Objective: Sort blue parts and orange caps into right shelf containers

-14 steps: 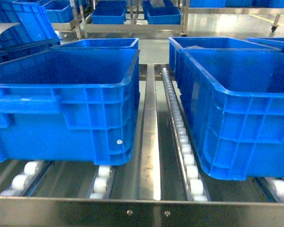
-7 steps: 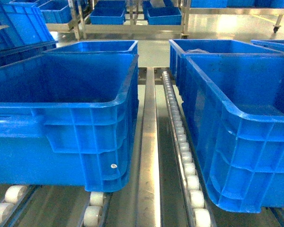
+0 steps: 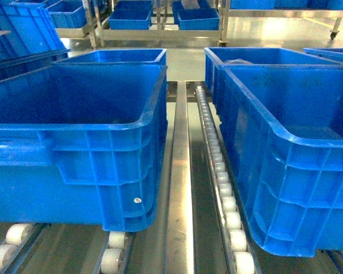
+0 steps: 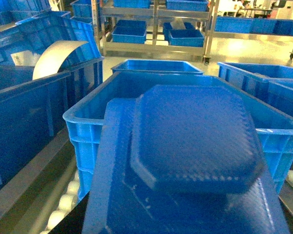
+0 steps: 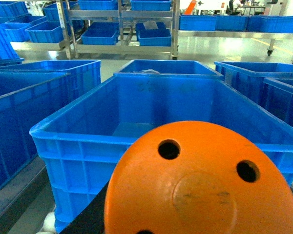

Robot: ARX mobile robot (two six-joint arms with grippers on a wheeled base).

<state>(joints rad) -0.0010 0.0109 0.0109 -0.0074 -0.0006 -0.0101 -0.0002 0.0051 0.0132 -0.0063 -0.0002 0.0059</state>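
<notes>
Right wrist view: an orange cap (image 5: 202, 187) fills the lower foreground, its round flat face turned toward the lens and pierced by dark holes around a central disc; being round, it shows no long axis. It sits just in front of a blue crate (image 5: 151, 141), open-topped, whose long sides run away from the camera. The right gripper's fingers are most likely clamped on the cap. Left wrist view: a blue part (image 4: 190, 161), flat, textured and octagonal on a wider plate, lies close to the lens before another blue crate (image 4: 88, 131); the left gripper is likewise most likely clamped on the part. Head view: the two crates, left (image 3: 103, 160) and right (image 3: 291, 188), rest on a steel roller conveyor (image 3: 220, 171) with white rollers, separated by a metal rail (image 3: 179, 171). Beyond stand further crates, metal shelving (image 3: 160, 23) and a glossy floor.
</notes>
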